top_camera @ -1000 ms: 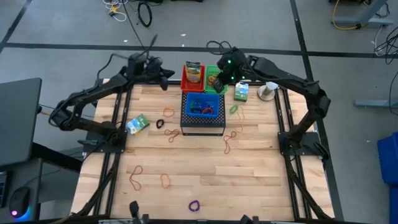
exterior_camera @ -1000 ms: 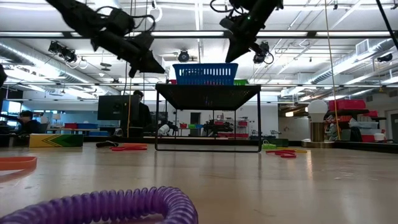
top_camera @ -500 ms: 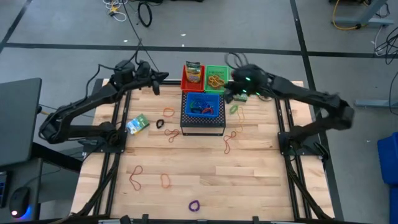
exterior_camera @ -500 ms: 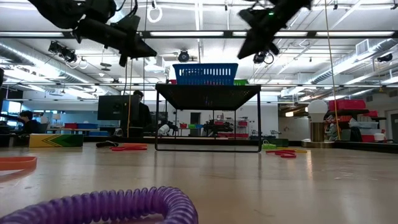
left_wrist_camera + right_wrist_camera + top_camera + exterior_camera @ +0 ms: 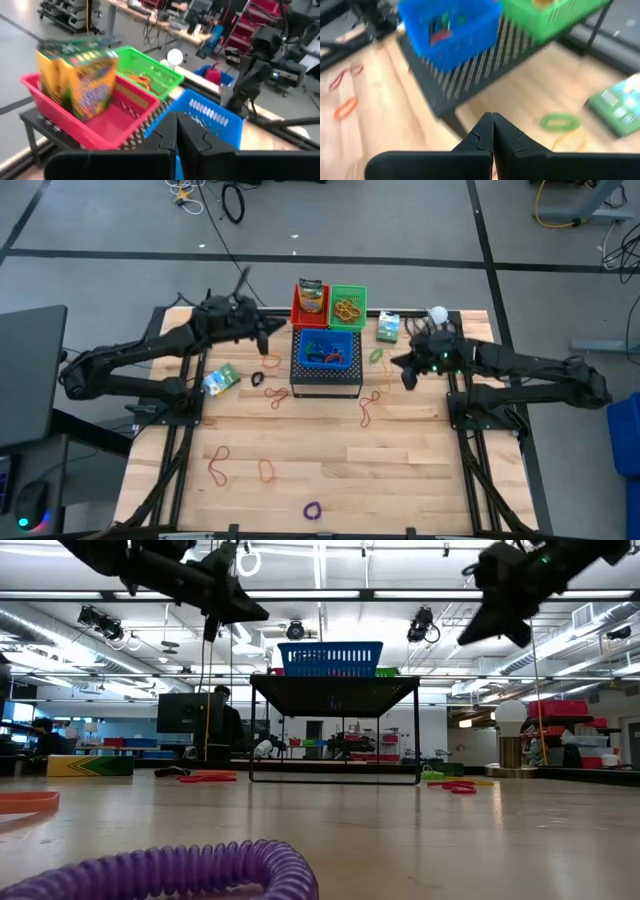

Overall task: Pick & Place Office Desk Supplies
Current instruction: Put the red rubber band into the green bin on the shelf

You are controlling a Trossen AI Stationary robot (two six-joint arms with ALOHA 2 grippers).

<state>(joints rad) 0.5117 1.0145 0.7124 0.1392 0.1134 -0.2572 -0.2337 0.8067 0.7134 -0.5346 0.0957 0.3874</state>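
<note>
Above the table's left rear, the left gripper (image 5: 262,332) hangs pressed together, empty, beside the red basket (image 5: 300,312). Rubber bands (image 5: 217,465) and a green-white box (image 5: 221,378) lie on the table (image 5: 420,470). Right of the blue basket (image 5: 327,358), the right gripper (image 5: 402,366) hovers clamped shut, empty, near a green loop (image 5: 375,355).

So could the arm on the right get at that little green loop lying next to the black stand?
Probably yes. The right gripper hangs shut just beside the green loop, with only a thin yellow-orange rubber band between them. The black stand sits on the loop's other side, so nothing seems to block it; it would need to open first.
</note>
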